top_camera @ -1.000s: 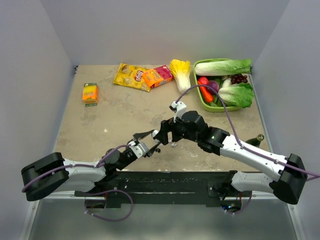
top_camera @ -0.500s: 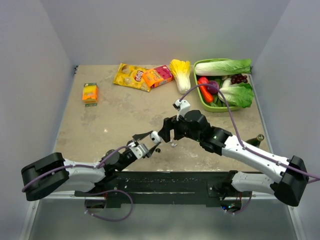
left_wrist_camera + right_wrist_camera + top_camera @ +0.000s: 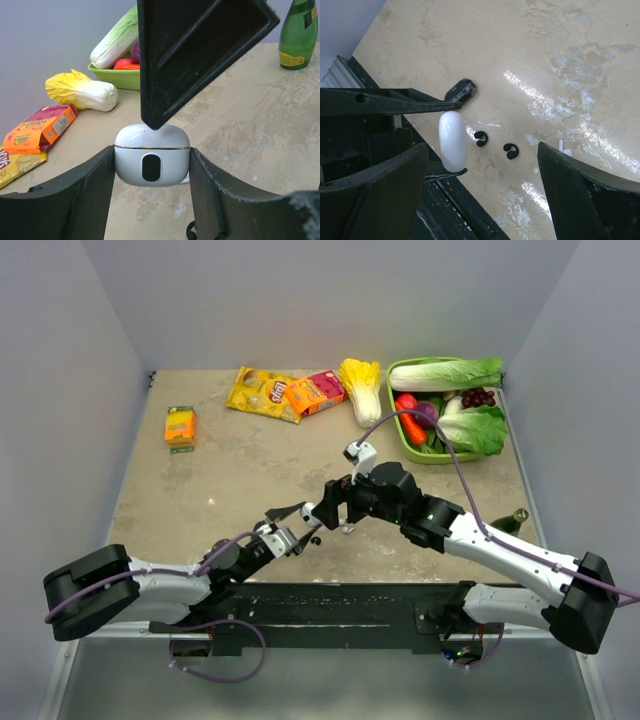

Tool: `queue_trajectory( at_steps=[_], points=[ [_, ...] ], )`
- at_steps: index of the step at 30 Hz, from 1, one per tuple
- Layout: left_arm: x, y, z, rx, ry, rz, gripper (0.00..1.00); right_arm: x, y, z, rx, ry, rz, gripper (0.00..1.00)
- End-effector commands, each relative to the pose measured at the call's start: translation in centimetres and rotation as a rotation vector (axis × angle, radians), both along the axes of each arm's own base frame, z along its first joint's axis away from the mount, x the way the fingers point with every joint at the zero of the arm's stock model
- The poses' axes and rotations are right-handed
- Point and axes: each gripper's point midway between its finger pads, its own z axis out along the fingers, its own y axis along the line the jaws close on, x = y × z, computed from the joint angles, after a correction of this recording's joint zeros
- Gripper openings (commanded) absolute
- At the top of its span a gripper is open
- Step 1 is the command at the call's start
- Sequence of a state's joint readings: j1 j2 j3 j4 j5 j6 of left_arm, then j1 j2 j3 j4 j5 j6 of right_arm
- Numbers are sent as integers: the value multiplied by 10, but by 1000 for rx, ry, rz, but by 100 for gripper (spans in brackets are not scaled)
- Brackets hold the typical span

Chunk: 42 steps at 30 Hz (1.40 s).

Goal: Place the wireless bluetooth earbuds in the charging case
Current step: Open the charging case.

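Edging slightly back toward its base over the past second, the right arm has spread its pincer point(image 3: 482, 150) a touch wider, while the left arm has held its pose. Two black earbuds point(image 3: 481, 139) lie loose on the counter point(image 3: 240, 470), side by side and not touching, just beside the white case point(image 3: 152, 161) and outside it. That case is upright with its lid shut and sits clamped between the fingers of the left pincer point(image 3: 152, 172), well above the counter. The right pincer hangs wide apart above it, gripping nothing; one finger's tip sits right at the lid (contact cannot be judged). A black case point(image 3: 461, 90) rests near the left pincer's far finger. A white bit point(image 3: 563, 145) peeks out beside the right pincer's finger, too small to name. Farther back stand a green bottle point(image 3: 298, 32) at the right edge, a green bowl point(image 3: 430, 456) of vegetables, a yellow cabbage point(image 3: 362, 385), an orange box point(image 3: 314, 392), a yellow bag point(image 3: 262, 392) and a small orange packet point(image 3: 180, 426).
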State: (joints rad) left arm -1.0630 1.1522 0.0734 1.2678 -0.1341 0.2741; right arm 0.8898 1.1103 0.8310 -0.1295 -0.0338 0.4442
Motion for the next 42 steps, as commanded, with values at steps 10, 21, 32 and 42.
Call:
queue_trajectory(
  at_steps=[10, 21, 32, 42],
  points=[
    [-14, 6, 89, -283, -187, -33, 0, 3, 5, -5, -29, 6, 22, 88],
    [-19, 9, 91, -284, -193, -31, 0, 15, -13, -9, -46, 11, -60, 85],
    [-18, 9, 86, -275, -183, -24, 0, 14, -13, 10, 31, -28, -50, 85],
    [-17, 8, 90, -286, -188, -22, 0, -1, -2, 33, 129, -50, 44, 64]
  ],
)
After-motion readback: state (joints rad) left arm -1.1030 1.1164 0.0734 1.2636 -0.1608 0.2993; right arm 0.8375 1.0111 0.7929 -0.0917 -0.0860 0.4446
